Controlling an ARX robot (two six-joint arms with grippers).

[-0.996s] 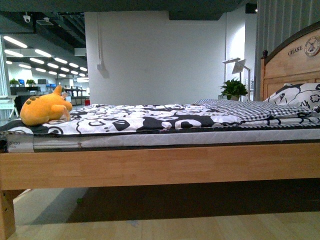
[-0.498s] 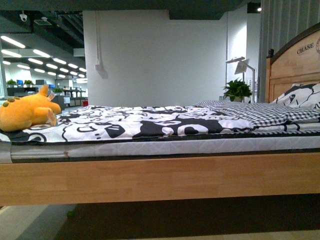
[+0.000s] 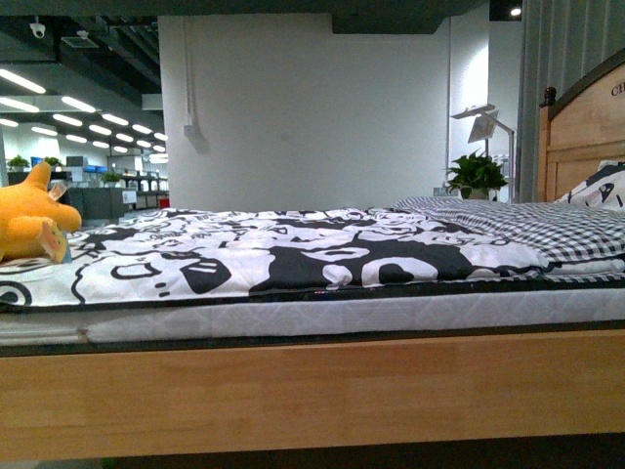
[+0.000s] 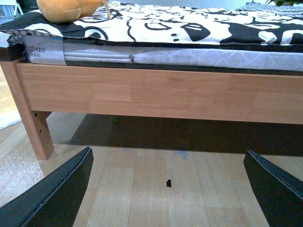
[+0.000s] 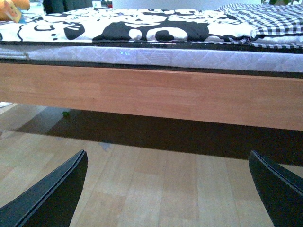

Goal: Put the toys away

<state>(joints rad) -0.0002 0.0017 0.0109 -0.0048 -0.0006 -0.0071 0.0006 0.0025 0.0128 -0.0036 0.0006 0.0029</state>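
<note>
Front view: big bed, orange toy at its left end

A wooden bed [image 3: 312,391] fills most of the front view, seen from the side. The wood floor [image 4: 156,189] lies under and in front of it. A black and white blanket [image 3: 293,254] with cartoon shapes covers the top. Under it is a pale mattress [image 3: 293,318]. A checked cover [image 3: 547,220] lies at the right end, next to the tall wooden headboard [image 3: 586,127].

The orange plush animal [image 3: 24,220] lies on the blanket at the far left end of the bed, and the picture edge cuts part of it off. In the left wrist view it sits above the corner with the bed leg [image 4: 35,123].

The left gripper [image 4: 168,151] is low, near the floor, facing the side of the bed. Its two dark fingers [image 4: 57,198] are spread wide apart and hold nothing. The right gripper [image 5: 167,152] is low too, with its fingers [image 5: 52,198] wide apart and empty. Both are well away from the toy.

A green plant [image 3: 479,176] and a white lamp [image 3: 485,122] stand behind the bed. A tiny green thing [image 4: 113,119] lies under the bed, and a tiny black bit [image 4: 168,182] lies on the floor.
</note>
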